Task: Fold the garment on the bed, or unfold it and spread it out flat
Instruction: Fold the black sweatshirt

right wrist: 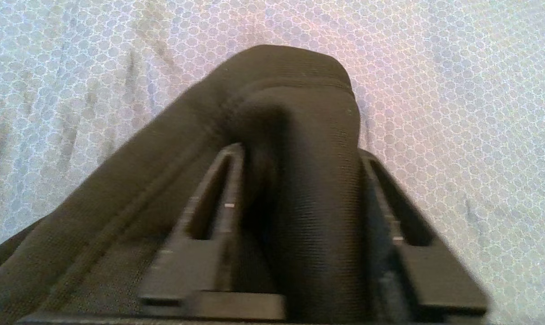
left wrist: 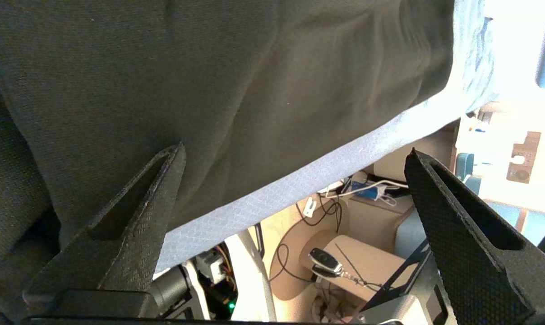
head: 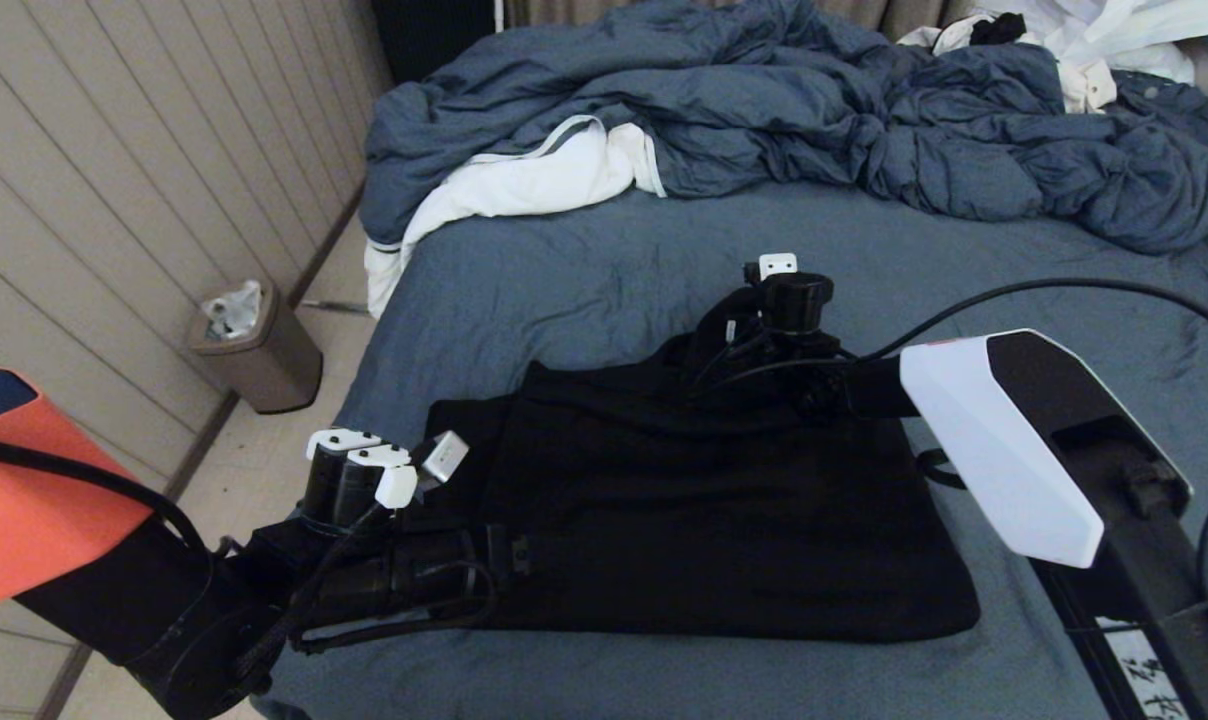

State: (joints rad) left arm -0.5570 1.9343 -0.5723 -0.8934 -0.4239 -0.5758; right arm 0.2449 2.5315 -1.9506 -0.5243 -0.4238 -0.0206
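The black garment [head: 704,510] lies folded into a broad rectangle on the near part of the bed [head: 584,270]. My left gripper [head: 514,560] sits at the garment's near left edge. In the left wrist view it [left wrist: 296,148] is open, one finger over the dark cloth [left wrist: 254,81], nothing between the fingers. My right gripper [head: 712,342] is down at the garment's far edge. In the right wrist view it [right wrist: 299,151] is shut on a raised ribbed fold of the garment [right wrist: 295,90], which bulges up over the sheet [right wrist: 457,90].
A crumpled blue-grey duvet [head: 764,110] with white lining [head: 534,180] fills the far half of the bed, with white clothing [head: 1094,40] at the far right. A waste bin [head: 254,350] stands on the floor by the left wall. A black cable [head: 1064,290] arcs over the right arm.
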